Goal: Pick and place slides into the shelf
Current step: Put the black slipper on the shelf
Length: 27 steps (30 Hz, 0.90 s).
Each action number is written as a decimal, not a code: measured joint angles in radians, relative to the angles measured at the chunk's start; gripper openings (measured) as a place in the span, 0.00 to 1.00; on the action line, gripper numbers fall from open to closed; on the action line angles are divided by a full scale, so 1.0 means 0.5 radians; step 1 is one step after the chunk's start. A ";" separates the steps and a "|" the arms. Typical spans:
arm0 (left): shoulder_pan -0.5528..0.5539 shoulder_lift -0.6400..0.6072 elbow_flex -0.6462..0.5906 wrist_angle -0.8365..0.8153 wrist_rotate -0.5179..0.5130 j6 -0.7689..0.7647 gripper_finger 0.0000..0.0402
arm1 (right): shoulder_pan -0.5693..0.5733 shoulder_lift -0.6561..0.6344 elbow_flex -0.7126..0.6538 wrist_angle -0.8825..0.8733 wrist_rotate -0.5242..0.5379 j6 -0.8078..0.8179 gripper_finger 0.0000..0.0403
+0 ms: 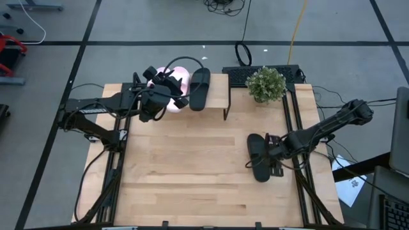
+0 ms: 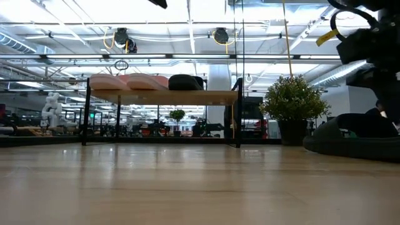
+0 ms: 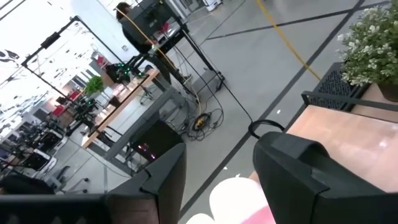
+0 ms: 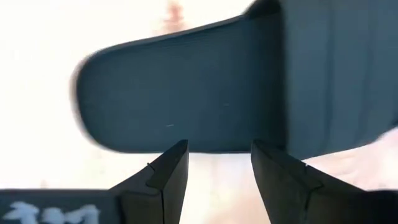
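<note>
1. Three slides already sit on the shelf (image 1: 217,96): the pale pink pair (image 2: 128,82), directly under the left claw (image 1: 177,82), and one black slide (image 1: 200,88) just beside that claw, on the side toward the potted plant (image 1: 266,84).
2. That left claw hovers over the pink pair with its fingers (image 3: 163,180) parted and nothing between them; a pink toe shows below the gap in its wrist view.
3. One more black slide (image 1: 258,156) lies on the bench (image 1: 192,172), touching or just ahead of the right claw (image 1: 271,155).
4. In the right wrist view, the right claw's fingers (image 4: 169,169) stand apart, the black slide's edge right in front of them, not gripped.
</note>
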 joint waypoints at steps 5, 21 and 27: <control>0.002 0.000 0.000 0.000 -0.002 0.005 0.49 | 0.001 -0.061 0.001 -0.001 -0.170 0.130 0.41; 0.005 0.000 0.000 -0.005 -0.113 0.117 0.49 | 0.000 -0.205 0.107 -0.121 -0.056 0.213 0.41; 0.005 0.000 0.000 -0.005 -0.114 0.116 0.49 | -0.002 -0.206 0.201 -0.201 0.200 0.090 0.41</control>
